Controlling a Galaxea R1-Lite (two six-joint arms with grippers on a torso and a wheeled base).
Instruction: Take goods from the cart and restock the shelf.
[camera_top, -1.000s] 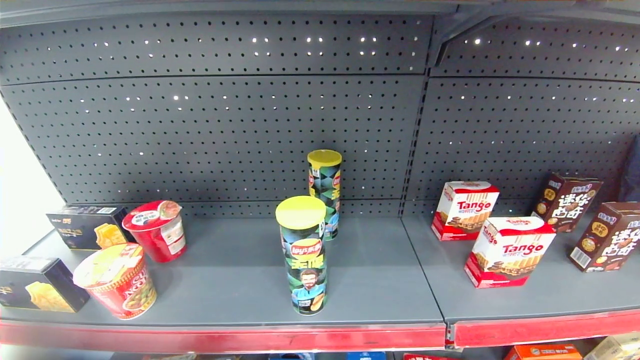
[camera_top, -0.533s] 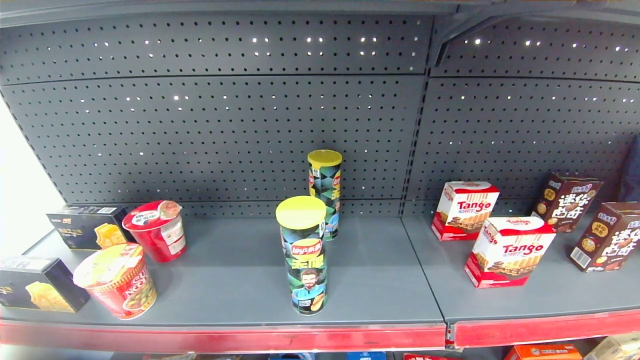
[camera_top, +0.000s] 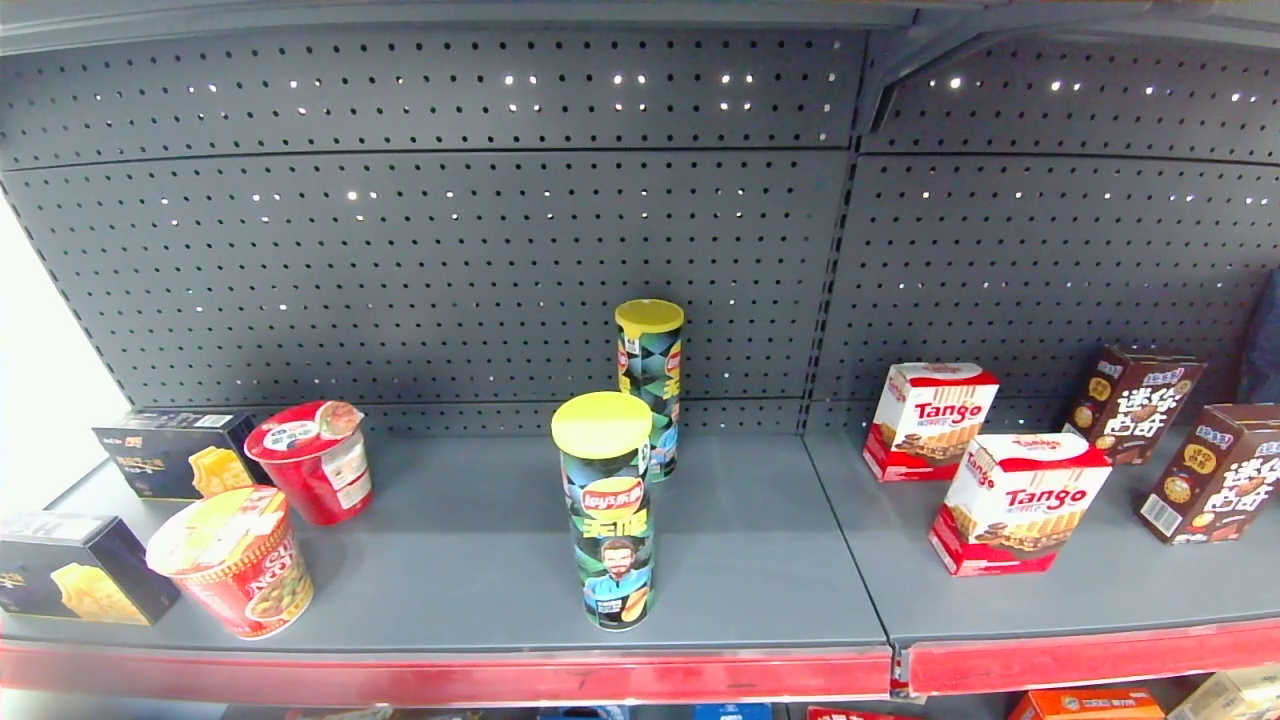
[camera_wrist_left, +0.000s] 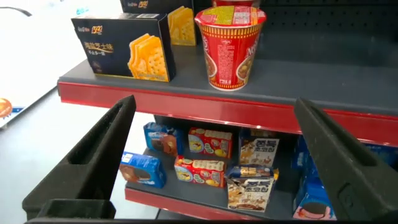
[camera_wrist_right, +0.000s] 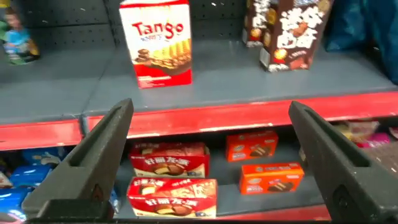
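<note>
While both stand wide apart and empty, the left gripper (camera_wrist_left: 214, 102) and right gripper (camera_wrist_right: 209, 106) face the grey metal shelf (camera_top: 480, 560). New stock would best go upright beside the tall yellow-lidded chip can (camera_top: 606, 510) near its front edge.

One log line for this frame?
left claw: open, empty, facing noodle cup | right claw: open, empty, facing wafer box | shelf: front chip can, rear chip can upright

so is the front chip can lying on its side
No, the front chip can stands upright on the shelf, its yellow lid on top.
</note>
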